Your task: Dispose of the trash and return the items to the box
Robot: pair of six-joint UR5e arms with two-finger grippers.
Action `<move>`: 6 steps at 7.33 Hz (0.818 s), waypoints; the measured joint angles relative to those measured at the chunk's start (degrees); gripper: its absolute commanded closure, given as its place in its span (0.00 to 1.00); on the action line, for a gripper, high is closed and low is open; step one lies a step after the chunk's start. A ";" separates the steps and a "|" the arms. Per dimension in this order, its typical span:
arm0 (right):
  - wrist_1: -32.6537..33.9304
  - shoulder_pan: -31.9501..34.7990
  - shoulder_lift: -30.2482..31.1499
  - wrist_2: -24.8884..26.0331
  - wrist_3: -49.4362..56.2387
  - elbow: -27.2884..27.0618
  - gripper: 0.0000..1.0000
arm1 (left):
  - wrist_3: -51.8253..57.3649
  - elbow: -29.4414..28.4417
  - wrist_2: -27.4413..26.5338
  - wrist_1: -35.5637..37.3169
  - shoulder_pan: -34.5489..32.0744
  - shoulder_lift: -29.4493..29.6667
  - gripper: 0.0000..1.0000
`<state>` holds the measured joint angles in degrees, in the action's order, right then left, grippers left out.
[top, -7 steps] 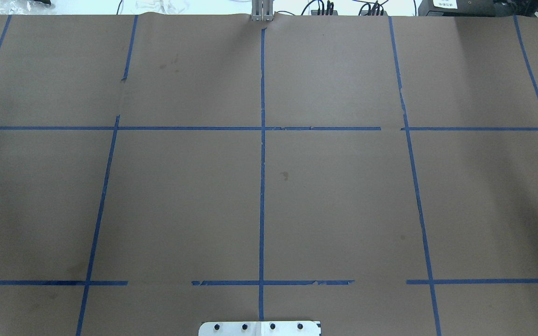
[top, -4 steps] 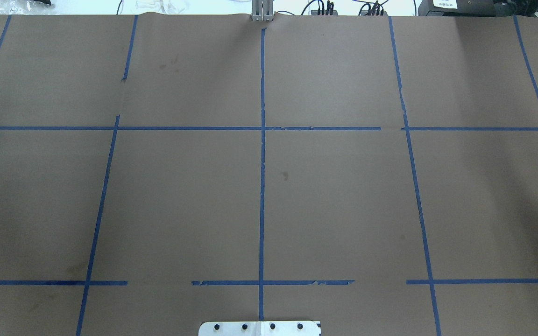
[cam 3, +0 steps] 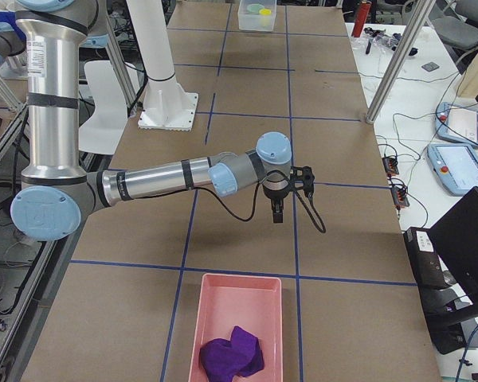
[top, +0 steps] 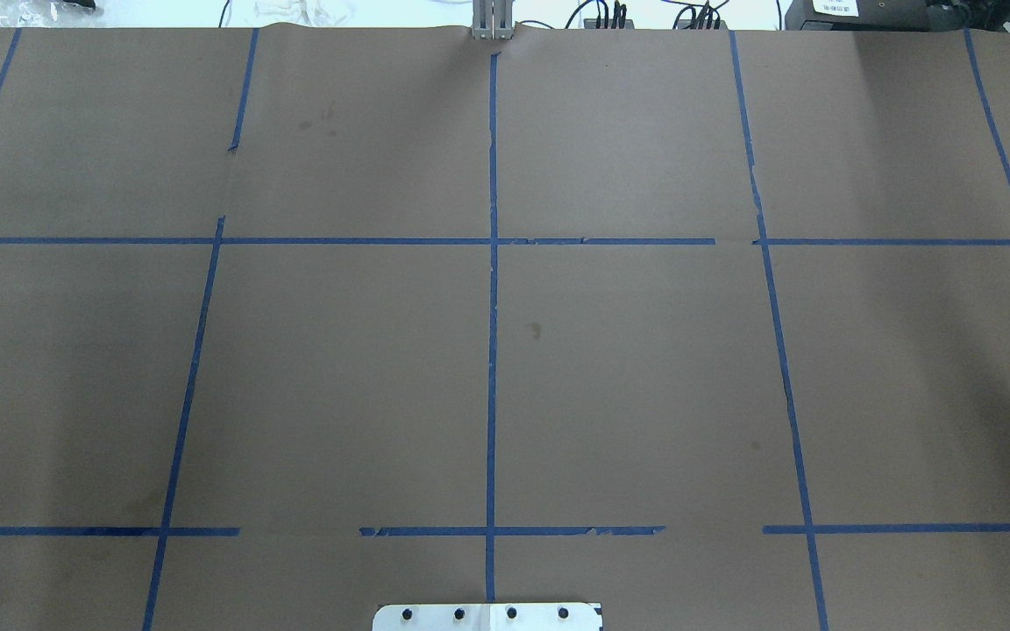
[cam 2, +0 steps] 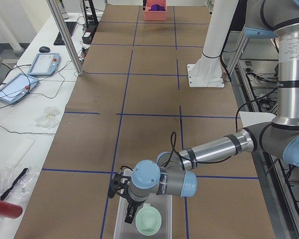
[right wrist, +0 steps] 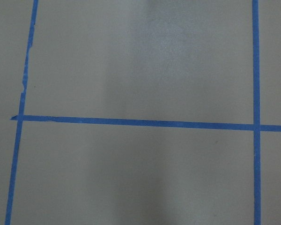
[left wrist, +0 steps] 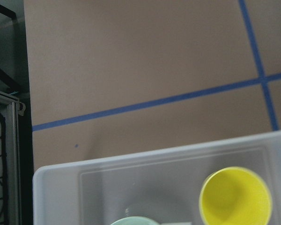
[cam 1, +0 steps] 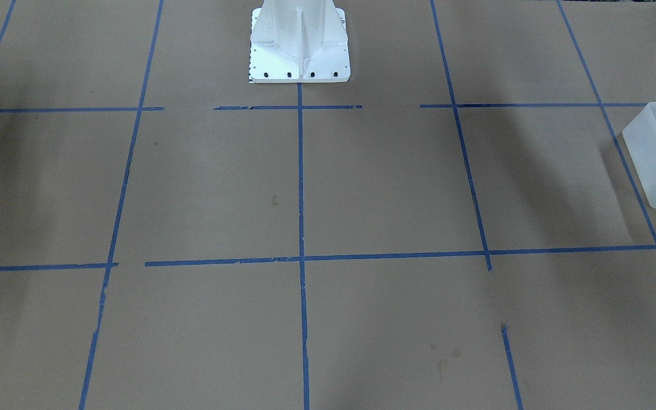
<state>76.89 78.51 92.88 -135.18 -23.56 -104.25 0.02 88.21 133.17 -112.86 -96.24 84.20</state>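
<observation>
The box point(left wrist: 131, 161), a frosted-white tub, sits at the table's left end and also shows in the front view point(cam 1: 655, 154) and the left view point(cam 2: 120, 221). The yellow cup point(left wrist: 235, 197) stands upright inside it. The mint-green bowl point(cam 2: 148, 220) lies in it too; only its rim point(left wrist: 133, 220) shows in the left wrist view. My left gripper point(cam 2: 131, 206) hangs over the box beside the bowl; I cannot tell if it is open or shut. My right gripper point(cam 3: 277, 213) hovers above bare table near the right end, fingers pointing down; its state is unclear.
A pink tray point(cam 3: 223, 298) holding a crumpled purple cloth point(cam 3: 233, 354) sits at the table's right end. The white robot base point(cam 1: 299, 42) stands at the table's near middle. Brown paper with blue tape lines point(top: 493, 307) covers the table.
A dark bit of the right gripper at the overhead view's right edge has shifted slightly upward. Nothing else on the table has changed.
</observation>
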 measured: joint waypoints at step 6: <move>6.57 1.08 -2.89 0.03 1.82 0.68 0.00 | -16.05 20.20 3.20 10.71 16.02 1.44 0.00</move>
<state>83.46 79.58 89.99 -135.16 -21.75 -103.57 -16.02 108.41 136.37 -102.15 -80.22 85.65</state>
